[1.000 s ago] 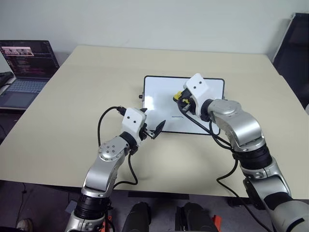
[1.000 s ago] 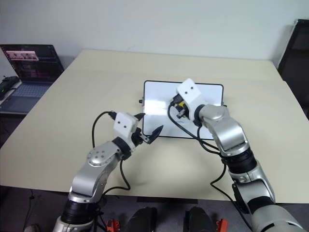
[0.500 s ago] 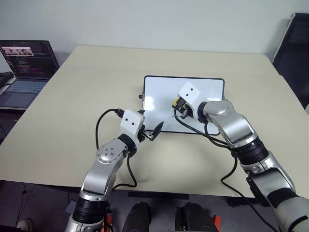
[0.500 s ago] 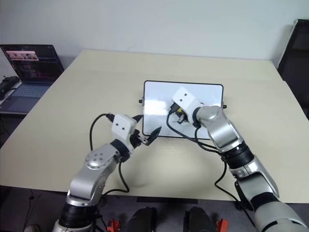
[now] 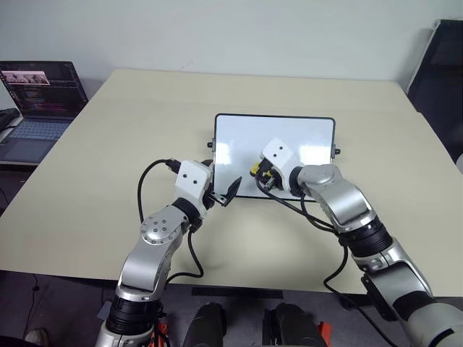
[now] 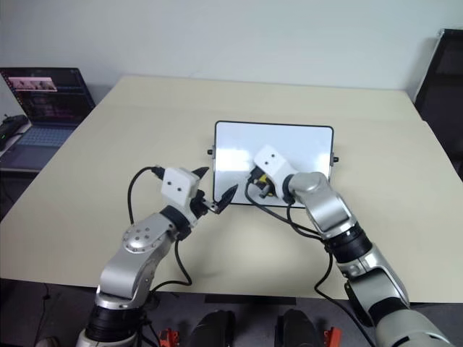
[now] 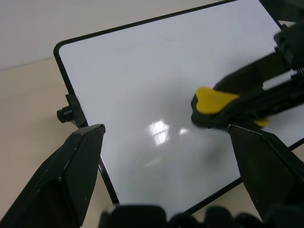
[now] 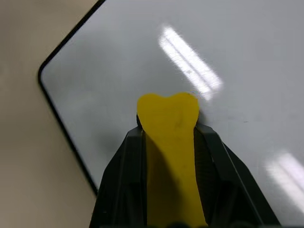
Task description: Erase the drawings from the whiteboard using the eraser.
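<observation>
The whiteboard [image 5: 289,141] lies flat on the beige table [image 5: 108,159], near its middle, with its long sides running left to right and a small black knob on each short side. Its white surface shows glare from the lights; a tiny dark marker dash can be made out on it in the right wrist view.

The right gripper [image 8: 168,137] is pinched on the eraser [image 8: 168,123], a yellow block with a dark underside, one black finger on each of its long sides. The eraser's front end sticks out past the fingertips and sits on or just above the board, over the near left part of the surface; whether it actually touches the board cannot be told. In the left wrist view the eraser [image 7: 213,102] shows with its dark underside facing the board.

The left gripper [image 5: 224,194] hovers at the board's near left corner, fingers spread apart and holding nothing, pointing across the board toward the eraser.

A laptop [image 5: 40,101] stands open at the far left, off the table's edge, well apart from the board.
</observation>
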Controlling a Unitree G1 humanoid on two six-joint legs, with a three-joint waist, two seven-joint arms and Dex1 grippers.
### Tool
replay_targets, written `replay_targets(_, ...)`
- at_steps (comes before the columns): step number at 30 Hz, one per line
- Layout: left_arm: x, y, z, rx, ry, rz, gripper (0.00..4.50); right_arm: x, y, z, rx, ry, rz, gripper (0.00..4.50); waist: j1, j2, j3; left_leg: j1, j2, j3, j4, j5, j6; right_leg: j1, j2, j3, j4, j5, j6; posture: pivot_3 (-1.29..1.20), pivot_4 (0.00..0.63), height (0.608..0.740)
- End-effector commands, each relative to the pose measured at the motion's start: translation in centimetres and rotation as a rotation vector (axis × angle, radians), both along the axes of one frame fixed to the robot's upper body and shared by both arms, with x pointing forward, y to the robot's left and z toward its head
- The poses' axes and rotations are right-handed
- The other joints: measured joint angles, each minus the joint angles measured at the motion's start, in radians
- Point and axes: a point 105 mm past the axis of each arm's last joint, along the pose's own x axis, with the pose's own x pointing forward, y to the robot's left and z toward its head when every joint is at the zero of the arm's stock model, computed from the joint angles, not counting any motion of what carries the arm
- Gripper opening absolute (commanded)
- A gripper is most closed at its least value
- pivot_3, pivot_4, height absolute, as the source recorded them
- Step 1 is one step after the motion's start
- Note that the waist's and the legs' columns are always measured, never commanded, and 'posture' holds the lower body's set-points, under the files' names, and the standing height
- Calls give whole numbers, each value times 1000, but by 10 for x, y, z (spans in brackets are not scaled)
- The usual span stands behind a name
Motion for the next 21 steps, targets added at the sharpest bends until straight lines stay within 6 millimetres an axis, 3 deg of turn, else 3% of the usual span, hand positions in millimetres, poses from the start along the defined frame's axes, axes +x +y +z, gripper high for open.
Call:
replay_targets(1, -4, 0, 16, -12, -60, 1, 4500, -3, -9, -17, -33, 49, -20, 985, 0, 0, 0, 1, 0, 0, 0, 0, 0, 1, 0, 0, 0, 0, 0, 0, 150, 740)
replay_targets(7, -6, -4, 14, -20, -56, -7, 4500, -3, -17, -19, -46, 39, -40, 985, 0, 0, 0, 3, 0, 0, 1, 1, 1, 2, 1, 0, 1, 2, 1, 0, 150, 740)
replay_targets(21, -2, -11, 14, -23, -54, -46, 4500, 10, -29, -1, -35, -33, -100, 985, 0, 0, 0, 3, 0, 0, 1, 2, 1, 2, 1, 0, 0, 3, 1, 0, 150, 740)
